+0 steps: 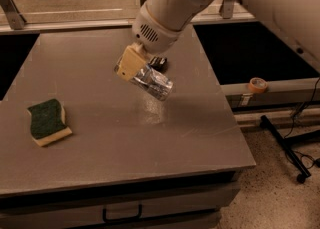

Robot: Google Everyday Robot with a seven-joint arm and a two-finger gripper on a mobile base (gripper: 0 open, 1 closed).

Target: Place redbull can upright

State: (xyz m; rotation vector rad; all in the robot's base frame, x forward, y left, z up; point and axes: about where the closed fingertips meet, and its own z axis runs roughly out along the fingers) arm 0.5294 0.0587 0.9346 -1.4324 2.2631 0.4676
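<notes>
The redbull can (154,83) is a slim, wrinkled silver can. It hangs tilted in the air above the middle of the grey table (125,138), its free end pointing down and right. My gripper (135,68) is shut on the can's upper left end, with a tan finger pad (130,64) showing in front of it. The large white arm comes in from the upper right and hides the table's far right part.
A green and yellow sponge (46,121) lies at the table's left. A small dark object (159,63) sits on the table just behind the can. A roll of tape (257,84) rests on a ledge to the right. A black stand base (290,148) is on the floor.
</notes>
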